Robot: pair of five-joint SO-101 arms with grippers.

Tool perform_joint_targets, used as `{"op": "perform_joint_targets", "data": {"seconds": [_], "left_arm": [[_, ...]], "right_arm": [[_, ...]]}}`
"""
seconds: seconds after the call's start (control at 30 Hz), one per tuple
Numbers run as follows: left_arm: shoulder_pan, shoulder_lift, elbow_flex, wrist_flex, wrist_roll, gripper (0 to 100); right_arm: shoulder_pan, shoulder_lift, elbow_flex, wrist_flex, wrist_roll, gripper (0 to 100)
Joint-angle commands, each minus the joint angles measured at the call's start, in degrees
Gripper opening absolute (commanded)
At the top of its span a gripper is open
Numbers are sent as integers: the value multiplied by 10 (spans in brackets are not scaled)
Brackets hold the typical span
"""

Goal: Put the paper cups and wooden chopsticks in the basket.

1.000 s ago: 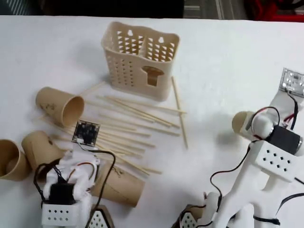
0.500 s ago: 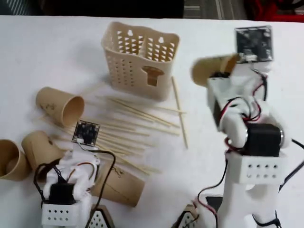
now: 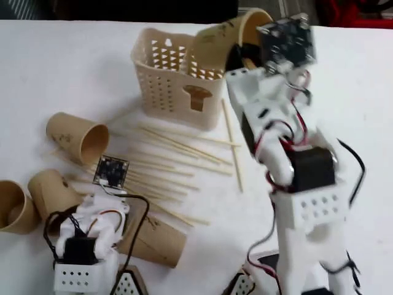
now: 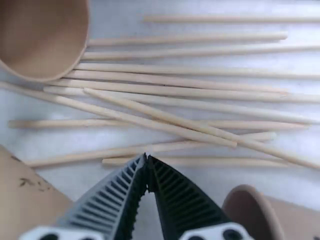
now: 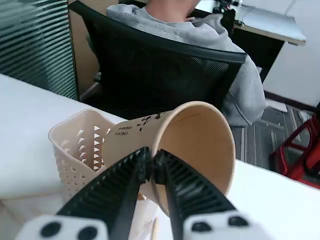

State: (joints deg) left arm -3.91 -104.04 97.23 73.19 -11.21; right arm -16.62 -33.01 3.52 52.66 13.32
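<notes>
A cream perforated basket (image 3: pixel 175 77) stands at the back of the table. My right gripper (image 3: pixel 239 57) hangs over its right end, shut on the rim of a tilted paper cup (image 3: pixel 222 38). The right wrist view has that gripper (image 5: pixel 151 167) pinching the cup's wall (image 5: pixel 175 142) above the basket (image 5: pixel 80 147). Wooden chopsticks (image 3: pixel 178 157) lie scattered in front of the basket. My left gripper (image 4: pixel 147 162) is shut and holds nothing, just above the chopsticks (image 4: pixel 190 95). Loose paper cups lie at the left (image 3: pixel 77 136), (image 3: pixel 52 189), (image 3: pixel 11 206).
One more paper cup (image 3: pixel 153 239) lies on its side by the left arm's base. Cups (image 4: pixel 42 35), (image 4: pixel 255 212) flank the left gripper. The white table (image 3: pixel 67 67) is bare at the back left and far right. A chair stands behind the table.
My right arm has swung from the table's right side to the back and left, carrying the paper cup up over the basket. The left arm has stayed still.
</notes>
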Motion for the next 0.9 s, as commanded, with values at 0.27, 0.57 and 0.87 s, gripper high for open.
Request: {"op": "perform_joint_targets", "data": {"seconds": [0.27,0.57,0.87], "left_arm": [[0,-4,-2,3,-4,24],[0,-4,-2,2,-4,24],[0,-4,-2,2,-4,24]], "right_arm": [[-7,118,-25,-62,131,18],[-11,128,-24,-58,193,98],[-21,126,-24,-58,200,177]]}}
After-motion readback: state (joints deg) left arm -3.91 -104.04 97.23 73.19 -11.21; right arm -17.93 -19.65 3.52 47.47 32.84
